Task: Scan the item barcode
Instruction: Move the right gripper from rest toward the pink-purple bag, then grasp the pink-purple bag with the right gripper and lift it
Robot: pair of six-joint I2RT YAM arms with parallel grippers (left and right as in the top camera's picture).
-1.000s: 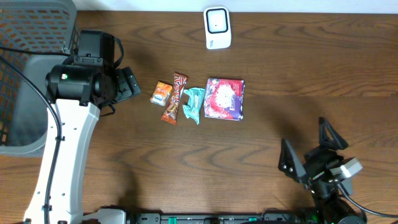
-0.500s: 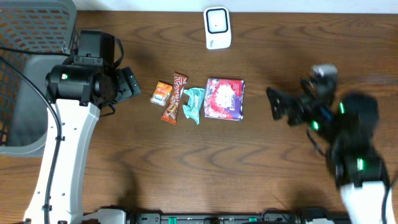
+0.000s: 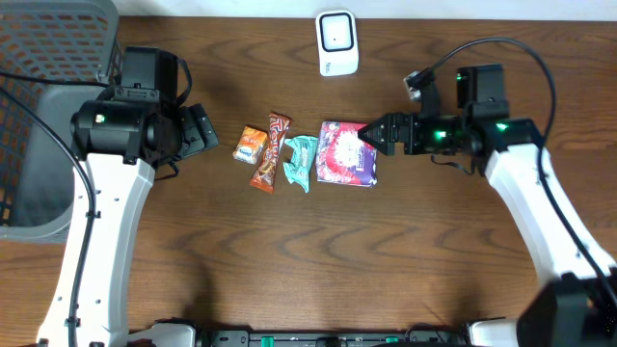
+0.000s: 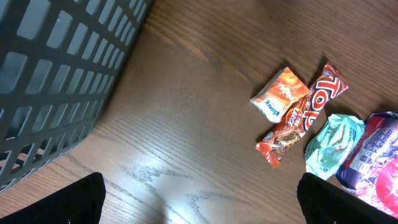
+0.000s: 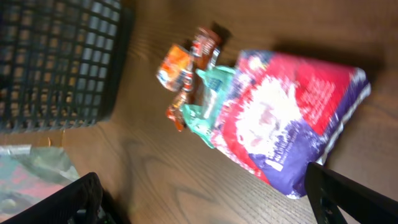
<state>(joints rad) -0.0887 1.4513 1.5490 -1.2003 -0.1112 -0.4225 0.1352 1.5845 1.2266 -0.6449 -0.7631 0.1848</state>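
On the dark wooden tabletop (image 3: 289,251), the purple-and-red packet (image 3: 342,154) lies rightmost in a row of snacks (image 3: 278,151). The right tool (image 3: 370,140) hangs at its right edge, spread wide, gripping nothing. The left tool (image 3: 206,133), equally wide, sits left of the row.

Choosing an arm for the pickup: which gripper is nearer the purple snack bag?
Right. The right gripper is at the purple snack bag's right edge; the left gripper sits left of the candies.
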